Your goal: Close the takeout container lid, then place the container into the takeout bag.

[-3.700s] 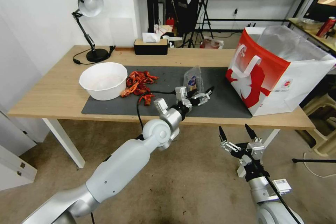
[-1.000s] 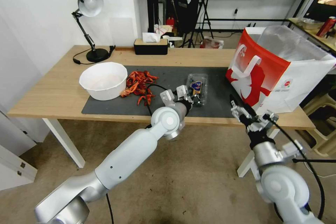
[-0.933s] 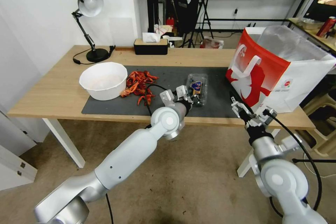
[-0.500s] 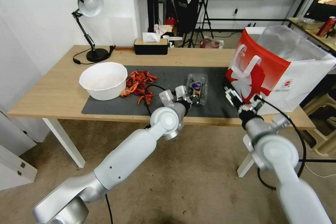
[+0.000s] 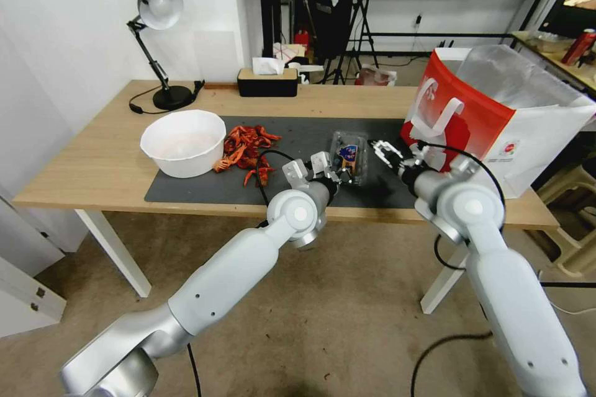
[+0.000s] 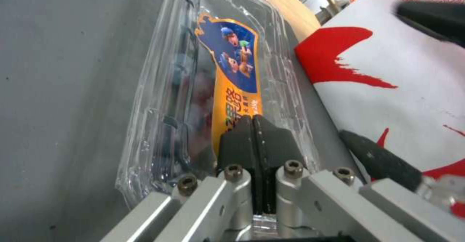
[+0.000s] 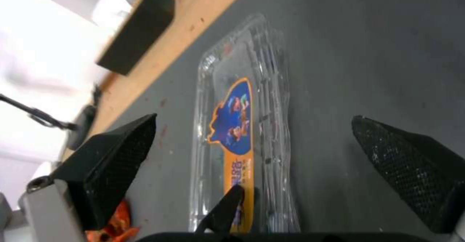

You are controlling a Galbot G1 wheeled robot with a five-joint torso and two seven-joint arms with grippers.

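Nearest the robot, the left gripper [image 5: 336,172] is reaching over the front edge of the wooden table [image 5: 93,167] onto the dark mat [image 5: 298,136]. In the left wrist view its two black fingertips [image 6: 252,140] are pressed flat together with nothing between them, and they are resting on the near end of the takeout container lid [image 6: 227,89], on the orange part of its label. The lid is lying down flat on the container [image 5: 349,157], which is sitting on the mat toward the mat's right end, with dark fruit showing through the clear plastic.

Just to the right of it, the right gripper [image 5: 386,152] is hovering above the mat between the container and the takeout bag [image 5: 490,130]. The right wrist view is showing its fingers [image 7: 116,154] spread wide and empty, with the container lying ahead in the gap between them.

The bag is standing upright and open at the table's right edge, near the front right corner, its foil lining showing.

Farther left on the mat, a pile of red crayfish shells [image 5: 248,146] is lying beside a white bowl [image 5: 183,142]. A black tissue box [image 5: 267,82] is sitting along the back edge, and a desk lamp [image 5: 155,43] toward the back left corner.
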